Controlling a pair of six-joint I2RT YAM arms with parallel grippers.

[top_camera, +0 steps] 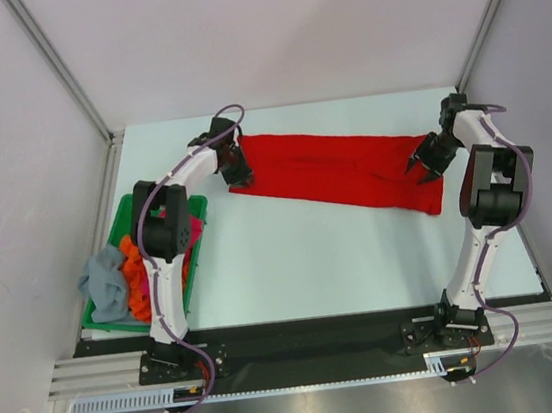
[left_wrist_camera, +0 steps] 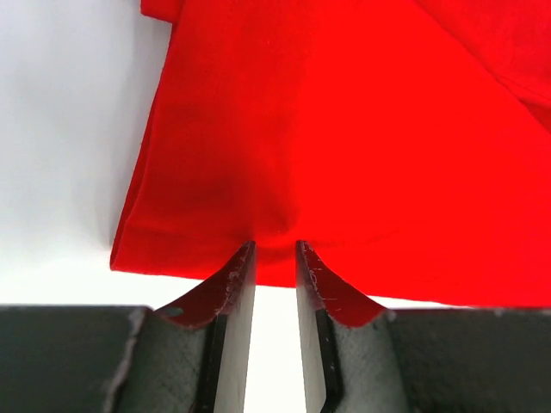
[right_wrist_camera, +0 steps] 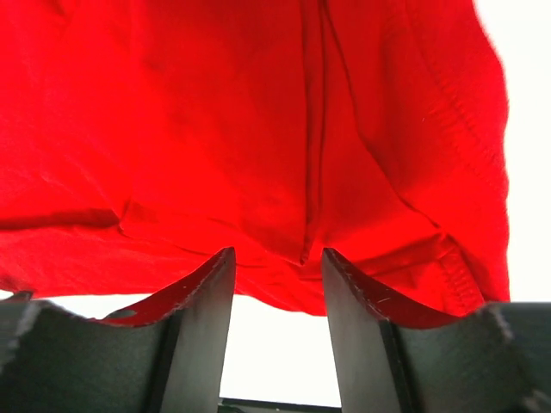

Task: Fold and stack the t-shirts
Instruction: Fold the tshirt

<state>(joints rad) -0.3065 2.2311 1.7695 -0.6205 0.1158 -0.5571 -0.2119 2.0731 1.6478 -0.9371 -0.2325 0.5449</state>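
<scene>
Red t-shirt (top_camera: pixel 338 174) lies as a long folded strip across the far part of the white table (top_camera: pixel 313 262). My left gripper (left_wrist_camera: pixel 275 248) is partly open over its left hem, the cloth lying beneath my fingers. My right gripper (right_wrist_camera: pixel 277 254) straddles the right hem, though I cannot tell whether it is clamped.

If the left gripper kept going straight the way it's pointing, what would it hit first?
The red t-shirt; its hem lies beneath the parted fingertips of the left gripper, not pinched, with more cloth ahead.
</scene>
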